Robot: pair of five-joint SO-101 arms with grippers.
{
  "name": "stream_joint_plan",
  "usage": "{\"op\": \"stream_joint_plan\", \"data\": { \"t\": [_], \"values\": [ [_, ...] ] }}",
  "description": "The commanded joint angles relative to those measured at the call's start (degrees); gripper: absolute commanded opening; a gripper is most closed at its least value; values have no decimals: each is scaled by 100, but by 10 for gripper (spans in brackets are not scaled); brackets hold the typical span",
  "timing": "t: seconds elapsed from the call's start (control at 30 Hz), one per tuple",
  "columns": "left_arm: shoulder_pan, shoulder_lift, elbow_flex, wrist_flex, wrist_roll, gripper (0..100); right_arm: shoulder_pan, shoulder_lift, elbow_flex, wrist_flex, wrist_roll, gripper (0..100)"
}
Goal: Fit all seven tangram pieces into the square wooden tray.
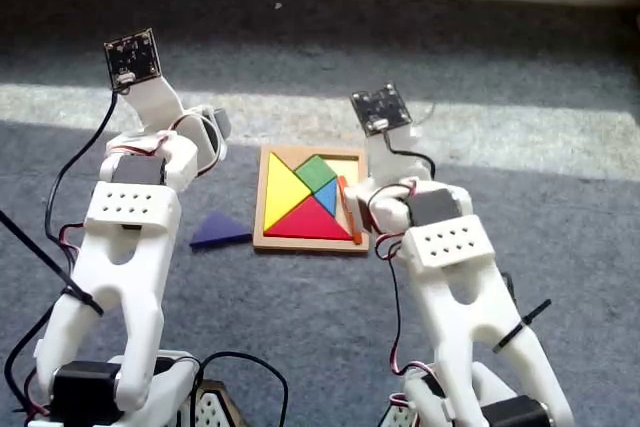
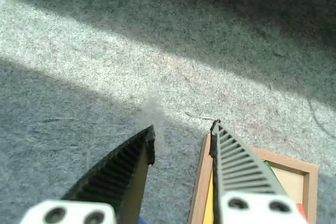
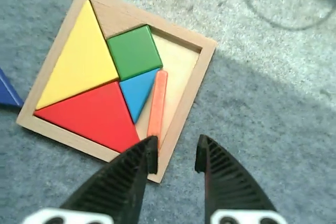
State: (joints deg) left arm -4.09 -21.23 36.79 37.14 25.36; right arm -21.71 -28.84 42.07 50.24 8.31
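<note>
The square wooden tray (image 1: 259, 197) (image 3: 205, 61) (image 2: 310, 174) lies on the carpet between the two arms. Inside it lie a yellow triangle (image 3: 79, 56) (image 1: 281, 192), a red triangle (image 3: 97, 116) (image 1: 305, 219), a green square (image 3: 134, 51) (image 1: 316, 172) and a small blue triangle (image 3: 137, 92) (image 1: 326, 195). An orange piece (image 3: 157, 104) (image 1: 347, 207) stands on edge, leaning in the tray's bare part. A dark blue triangle (image 1: 217, 230) (image 3: 6, 92) rests on the carpet outside the tray. My right gripper (image 3: 175, 153) is open, well above the tray's right rim beside the orange piece. My left gripper (image 2: 182, 140) is open beside the tray's far corner.
Grey carpet (image 1: 320, 57) covers the whole surface, with a bright sunlit band across the far side. A thin cable (image 3: 283, 3) loops on the carpet beyond the tray. Black wires hang by the arm bases (image 1: 60, 247).
</note>
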Motion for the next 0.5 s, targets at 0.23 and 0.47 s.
{"op": "stream_joint_plan", "data": {
  "t": [0.23,0.47],
  "values": [
    [-57,-207,-48,-114,-53,189,356,-330,567,-1270,70,20],
    [-57,-207,-48,-114,-53,189,338,796,453,-1235,62,8]
  ]
}}
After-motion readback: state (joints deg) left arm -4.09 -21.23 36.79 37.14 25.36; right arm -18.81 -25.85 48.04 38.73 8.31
